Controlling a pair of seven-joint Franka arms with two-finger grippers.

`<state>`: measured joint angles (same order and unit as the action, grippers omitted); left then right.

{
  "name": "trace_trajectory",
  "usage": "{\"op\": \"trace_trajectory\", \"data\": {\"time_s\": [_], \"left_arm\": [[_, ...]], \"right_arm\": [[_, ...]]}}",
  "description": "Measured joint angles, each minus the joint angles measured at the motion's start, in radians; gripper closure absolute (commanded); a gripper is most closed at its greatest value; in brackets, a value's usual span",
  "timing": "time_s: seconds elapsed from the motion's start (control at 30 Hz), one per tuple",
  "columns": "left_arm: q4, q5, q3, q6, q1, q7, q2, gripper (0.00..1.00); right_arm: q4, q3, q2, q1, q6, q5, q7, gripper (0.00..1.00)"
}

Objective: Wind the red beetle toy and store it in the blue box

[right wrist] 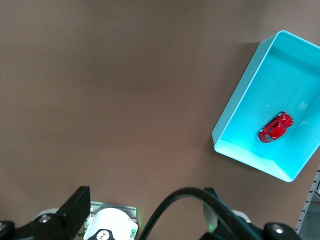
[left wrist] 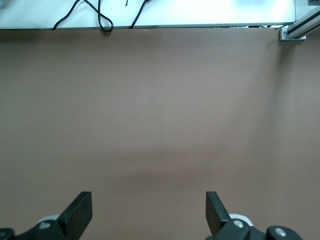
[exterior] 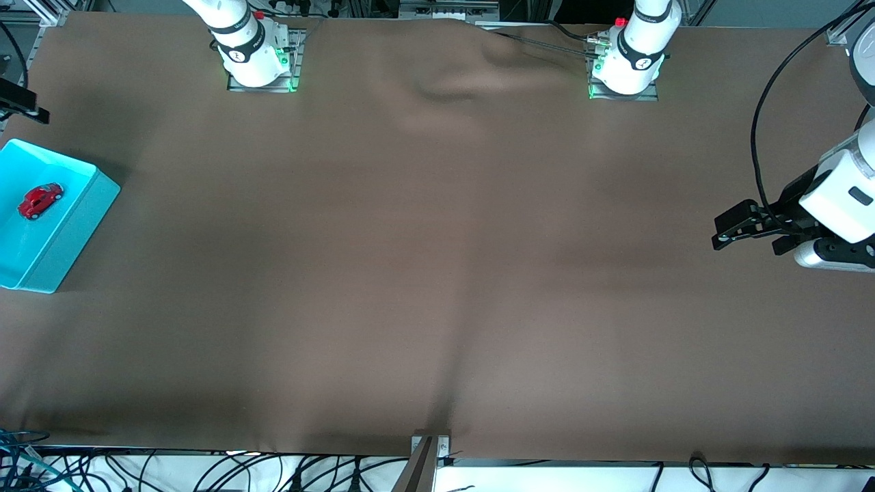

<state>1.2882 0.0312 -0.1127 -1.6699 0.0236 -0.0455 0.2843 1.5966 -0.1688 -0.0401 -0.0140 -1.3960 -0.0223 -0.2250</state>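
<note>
The red beetle toy (exterior: 40,200) already lies inside the blue box (exterior: 82,219) at the right arm's end of the bench (exterior: 437,273), so storing looks done (whether it was wound cannot be told). The left claw (exterior: 735,229) hangs wide and empty, well apart from the box. The right claw (right wrist: 145,210) is wide and empty too, high up with the box off to one side below it.

Red beetle toy (exterior: 40,200): one, lying in the blue box
Blue box (exterior: 81,217): one, at the right arm's end of the table
Table (exterior: 437,273): one, under a brown cover
Grippers: two, left gripper (exterior: 726,231) in front and wrist views, right gripper (right wrist: 145,210) in its wrist view and partly in the front view
Arm bases: two, along the table's edge by the robots
</note>
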Motion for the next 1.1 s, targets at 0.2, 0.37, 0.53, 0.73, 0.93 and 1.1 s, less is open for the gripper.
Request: {"op": "trace_trajectory", "data": {"time_s": [0.2, 0.37, 0.53, 0.73, 0.93, 1.1], "left_arm": [[0.000, 0.000, 0.000, 0.000, 0.000, 0.000, 0.000, 0.00], [0.000, 0.000, 0.000, 0.000, 0.000, 0.000, 0.000, 0.00], [0.000, 0.000, 0.000, 0.000, -0.001, 0.000, 0.000, 0.00], [0.000, 0.000, 0.000, 0.000, -0.001, 0.000, 0.000, 0.00], [0.000, 0.000, 0.000, 0.000, -0.002, 0.000, 0.000, 0.00], [0.000, 0.000, 0.000, 0.000, -0.002, 0.000, 0.000, 0.00]], "right_arm": [[0.000, 0.088, -0.003, 0.008, 0.008, -0.002, 0.119, 0.00], [0.000, 0.140, -0.005, 0.008, 0.009, -0.002, 0.180, 0.00], [0.001, 0.178, -0.006, 0.008, 0.009, -0.002, 0.225, 0.00], [0.018, 0.213, -0.006, 0.009, -0.002, -0.002, 0.241, 0.00], [0.055, 0.223, 0.004, 0.009, -0.047, -0.002, 0.245, 0.00], [0.058, 0.223, 0.019, 0.008, -0.059, -0.003, 0.245, 0.00]]}}
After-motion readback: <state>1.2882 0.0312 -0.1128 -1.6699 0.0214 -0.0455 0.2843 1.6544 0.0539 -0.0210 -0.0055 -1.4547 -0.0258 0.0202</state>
